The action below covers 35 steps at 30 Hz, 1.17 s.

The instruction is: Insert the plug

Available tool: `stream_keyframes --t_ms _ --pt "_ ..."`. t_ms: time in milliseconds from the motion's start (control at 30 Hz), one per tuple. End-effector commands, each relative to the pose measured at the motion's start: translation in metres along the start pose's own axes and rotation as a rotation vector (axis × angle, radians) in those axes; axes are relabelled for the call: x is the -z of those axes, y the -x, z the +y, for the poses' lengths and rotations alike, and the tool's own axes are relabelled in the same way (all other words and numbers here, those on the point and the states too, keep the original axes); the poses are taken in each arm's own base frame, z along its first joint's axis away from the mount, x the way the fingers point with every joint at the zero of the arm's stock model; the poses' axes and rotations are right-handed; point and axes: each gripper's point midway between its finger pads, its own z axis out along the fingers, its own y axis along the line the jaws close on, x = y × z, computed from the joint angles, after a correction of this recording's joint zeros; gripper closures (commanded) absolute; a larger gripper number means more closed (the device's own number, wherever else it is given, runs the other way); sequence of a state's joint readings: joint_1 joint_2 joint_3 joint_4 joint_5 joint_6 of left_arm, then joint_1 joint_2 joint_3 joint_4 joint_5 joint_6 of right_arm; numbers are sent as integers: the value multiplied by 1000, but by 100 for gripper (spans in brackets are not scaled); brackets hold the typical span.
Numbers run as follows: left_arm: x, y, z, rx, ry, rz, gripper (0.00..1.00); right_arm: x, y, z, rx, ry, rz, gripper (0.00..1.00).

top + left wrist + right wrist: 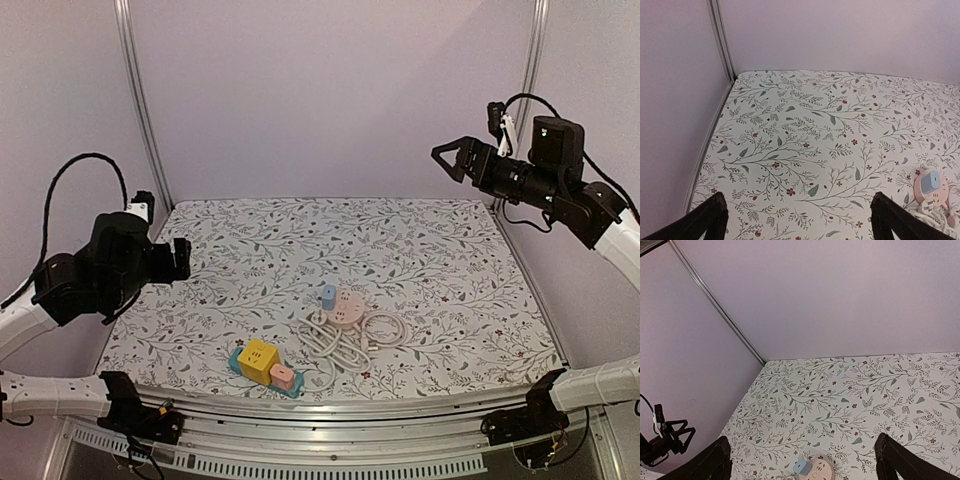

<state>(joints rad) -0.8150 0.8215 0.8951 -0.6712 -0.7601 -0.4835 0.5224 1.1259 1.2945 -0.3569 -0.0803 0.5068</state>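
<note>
Left hand (pixel 184 258) and right hand (pixel 450 160) wide open, empty, each well apart from blue plug (pixel 328 295).

White arms (pixel 28 325), black wrists, black cables.

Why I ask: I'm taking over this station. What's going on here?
Nothing is being handled. Both arms are raised above the floral table, left gripper and right gripper open and empty. Near the front edge lie a round pink power strip with a blue plug standing on it, its white cable coiled alongside, and a yellow cube socket with a pink plug against it.
</note>
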Motion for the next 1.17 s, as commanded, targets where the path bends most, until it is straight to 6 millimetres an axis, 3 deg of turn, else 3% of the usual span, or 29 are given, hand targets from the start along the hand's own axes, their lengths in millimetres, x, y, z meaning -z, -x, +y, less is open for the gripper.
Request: stream_keyframes --t_ms 0,267,433,867,1133 --pt "1 -3 14 121 3 -101 1 5 -3 -2 -36 5 -13 1" --pt "8 -29 33 213 -51 -222 1 0 -13 -5 -45 11 16 1" --pt "6 -53 37 215 -69 -201 1 -2 -19 -5 -51 19 31 1" --pt "3 -56 35 210 -68 -191 1 -10 -23 -6 -45 27 45 1" --pt "2 -57 36 200 -57 -188 0 -9 -15 -9 -24 -1 12 1"
